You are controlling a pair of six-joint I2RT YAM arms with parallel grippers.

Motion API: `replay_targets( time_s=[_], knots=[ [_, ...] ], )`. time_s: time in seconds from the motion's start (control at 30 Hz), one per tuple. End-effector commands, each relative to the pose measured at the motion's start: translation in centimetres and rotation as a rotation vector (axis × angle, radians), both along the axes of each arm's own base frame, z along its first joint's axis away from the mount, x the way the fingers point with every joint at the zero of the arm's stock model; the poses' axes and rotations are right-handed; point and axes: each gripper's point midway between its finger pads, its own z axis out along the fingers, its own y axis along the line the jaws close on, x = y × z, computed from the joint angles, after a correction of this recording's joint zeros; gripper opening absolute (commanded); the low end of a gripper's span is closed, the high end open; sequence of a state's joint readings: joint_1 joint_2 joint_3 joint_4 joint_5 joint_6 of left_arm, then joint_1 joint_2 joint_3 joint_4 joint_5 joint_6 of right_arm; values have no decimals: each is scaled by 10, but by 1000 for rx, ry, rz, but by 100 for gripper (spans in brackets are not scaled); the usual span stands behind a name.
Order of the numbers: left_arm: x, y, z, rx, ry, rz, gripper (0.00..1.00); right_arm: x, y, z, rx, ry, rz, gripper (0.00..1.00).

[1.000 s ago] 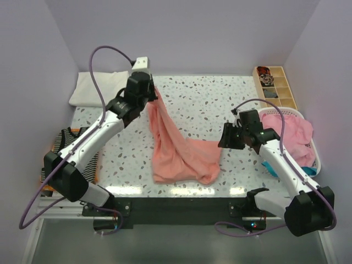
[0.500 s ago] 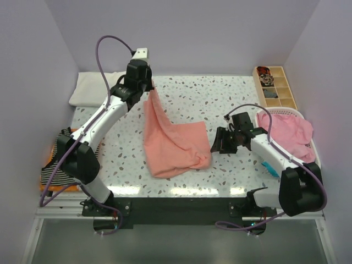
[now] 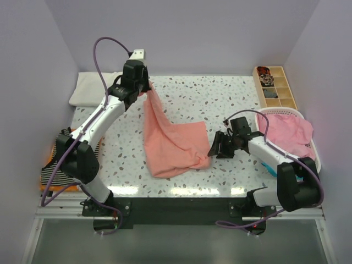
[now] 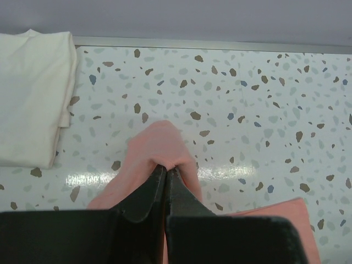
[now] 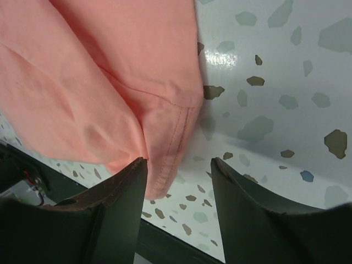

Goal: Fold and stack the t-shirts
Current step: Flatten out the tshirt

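The salmon-pink t-shirt point(image 3: 173, 144) lies bunched in the middle of the table point(image 3: 231, 102), its far corner pinched in your fully closed left gripper point(image 4: 166, 169), so slide the right gripper point(image 5: 179, 165), half-open and empty, squarely over the right hem before closing.

**Hem corner sits in the gap of spread fingers**

Two dark fingers point(image 5: 115, 212) stand apart at the bottom. A salmon-pink t-shirt point(image 5: 93, 71) fills the upper left, rumpled on the speckled worktop point(image 5: 275, 110). Its stitched hem corner reaches between them, close beside the finger on the picture's left, unclamped.
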State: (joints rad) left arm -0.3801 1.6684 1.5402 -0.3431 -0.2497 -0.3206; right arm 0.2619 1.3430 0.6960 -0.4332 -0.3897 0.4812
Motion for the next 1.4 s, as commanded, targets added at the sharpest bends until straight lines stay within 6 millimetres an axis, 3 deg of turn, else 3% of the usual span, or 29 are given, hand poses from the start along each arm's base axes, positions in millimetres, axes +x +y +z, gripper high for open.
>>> replay_targets(
  time_s=[0.0,0.27,0.33,0.4,0.43,0.47,0.53,0.6,0.67,0.7,0.73,0.77,0.8,0.83,0.87,0.9,0.93,0.97,1.0,1.07,1.1,1.17,1.2,1.23,1.27,1.3,1.33,1.37],
  knots=[
    [1,2,24,-20,-70,-16,0,6,12,-8,63,3,-6,54],
    [0,7,25,-23,-71,-14,0,15,22,-20,120,18,-42,52],
    [0,8,23,-21,-65,-14,0,22,26,-20,145,-1,-44,46],
    [-1,9,23,-20,-66,-13,0,31,30,-17,163,-45,-39,34],
    [-1,9,22,-21,-63,-16,0,35,30,-16,160,-56,-36,16],
    [-1,10,22,-21,-63,-14,0,39,31,-13,157,-73,-30,9],
    [1,13,24,-20,-67,-9,0,54,32,1,151,-130,-10,0],
    [2,17,30,-21,-76,-4,0,74,27,34,111,-217,-18,0],
    [7,23,49,-26,-109,0,0,90,22,73,70,-333,-5,0],
    [9,26,58,-27,-124,0,0,105,18,106,40,-399,-21,0],
    [14,30,88,-43,-178,-2,0,113,14,126,12,-456,-20,0],
    [17,32,95,-30,-184,-6,0,123,10,147,-9,-505,-36,0],
    [19,34,109,-25,-209,-11,0,137,8,190,-15,-586,-54,0],
    [21,39,155,-39,-296,-5,0,148,1,210,-61,-641,-67,0],
    [25,40,161,-18,-296,-10,0,151,-3,224,-91,-652,-65,0],
    [26,43,179,-18,-329,-13,0,169,-6,269,-105,-741,-86,0],
    [19,46,226,-31,-419,-27,0,179,-13,287,-157,-783,-100,0],
    [23,48,238,-13,-446,-27,0,183,-18,301,-181,-800,-104,0],
    [13,52,276,-30,-531,-18,0,198,-19,340,-197,-888,-109,0],
    [3,61,305,-41,-611,-9,0,210,-31,363,-259,-921,-147,0],
    [3,63,305,-40,-619,-11,0,215,-34,404,-274,-1024,-150,0],
    [-13,66,328,-49,-705,-22,0,239,-52,409,-333,-1032,-206,0],
    [-8,64,310,-39,-677,-29,0,236,-58,445,-318,-1108,-239,0],
    [-20,66,325,-48,-734,-37,0,247,-58,442,-319,-1101,-231,1],
    [-20,65,321,-41,-733,-46,0,242,-61,460,-310,-1141,-237,1],
    [-15,59,301,-37,-695,-74,0,244,-59,458,-304,-1144,-230,1],
    [-23,59,302,-41,-704,-86,0,234,-58,468,-286,-1170,-222,2],
    [-25,57,294,-45,-687,-97,0,241,-52,448,-276,-1142,-194,1]
  ],
)
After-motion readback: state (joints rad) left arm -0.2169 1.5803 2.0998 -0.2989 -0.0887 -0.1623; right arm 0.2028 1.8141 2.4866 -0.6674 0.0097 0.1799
